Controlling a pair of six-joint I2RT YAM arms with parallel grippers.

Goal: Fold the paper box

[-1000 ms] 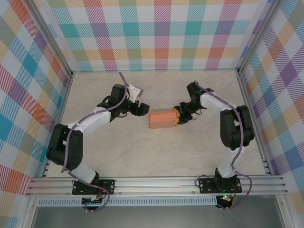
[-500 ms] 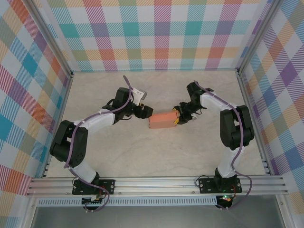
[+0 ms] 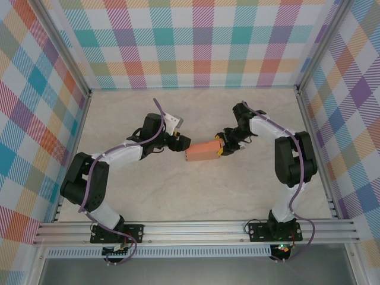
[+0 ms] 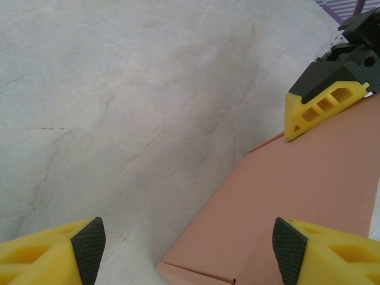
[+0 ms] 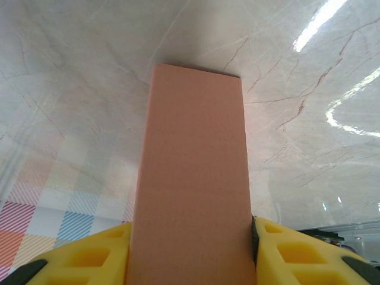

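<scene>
The box [image 3: 203,151] is a raised block near the middle of the table [image 3: 237,196]. In the top view its long axis runs left to right. The right end sits slightly farther from the arm bases than the left end, and one broad face is turned up. The right gripper [image 3: 221,148] is clamped across the right end. In the right wrist view a yellow finger [image 5: 297,261] presses each long side, and the box extends straight away from the camera to a square-cut far edge. The left gripper [image 3: 183,144] stands at the left end, by the far corner, with its jaws spread wide. In the left wrist view its fingertips [image 4: 89,240] sit at the two lower corners of the frame. The near corner of the box lies between them, and the right-hand pad is over the card face. Contact between that pad and the card cannot be confirmed. Whether the box rests on the table or is held just above it cannot be determined. Bare marbled surface surrounds the box on the near, far and left sides. The plaid walls [image 3: 202,41] and the aluminium rail [image 3: 196,228] are well apart from it. The two arms close in on it from opposite ends.
</scene>
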